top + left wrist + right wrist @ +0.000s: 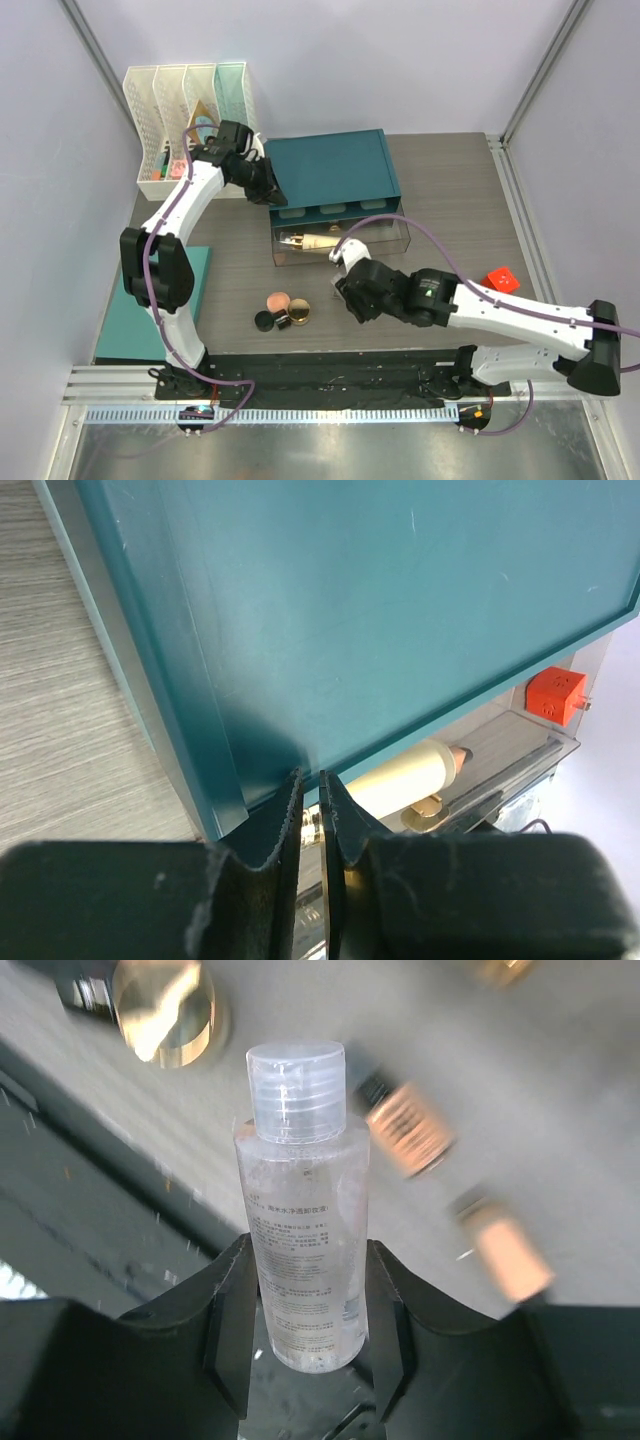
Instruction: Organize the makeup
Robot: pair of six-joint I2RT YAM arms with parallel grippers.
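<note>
The clear bottle (305,1230) is grasped round its lower body by the right jaws, cap pointing away from the wrist; it hangs above the middle of the counter (450,190), just on the near side of the open drawer (398,236); beige tubes (322,242) lie in that drawer, while a pink compact (278,300), a black jar (264,320) and a gold-rimmed compact (298,313) sit together towards the near edge, left of centre; the step in hand looks to be carrying the bottle to the drawer, and doing it well means bringing it over the drawer's bare right part, lowering it lengthwise beside the tubes rather than onto them, and letting go only once it rests; the right arm (510,310) reaches in low from the near right corner, forearm stretched leftward; the left arm (190,205) arches towards the far left, the left jaws drawn almost together at the rim of the teal box (330,165), though whether they pinch it I cannot tell.
</note>
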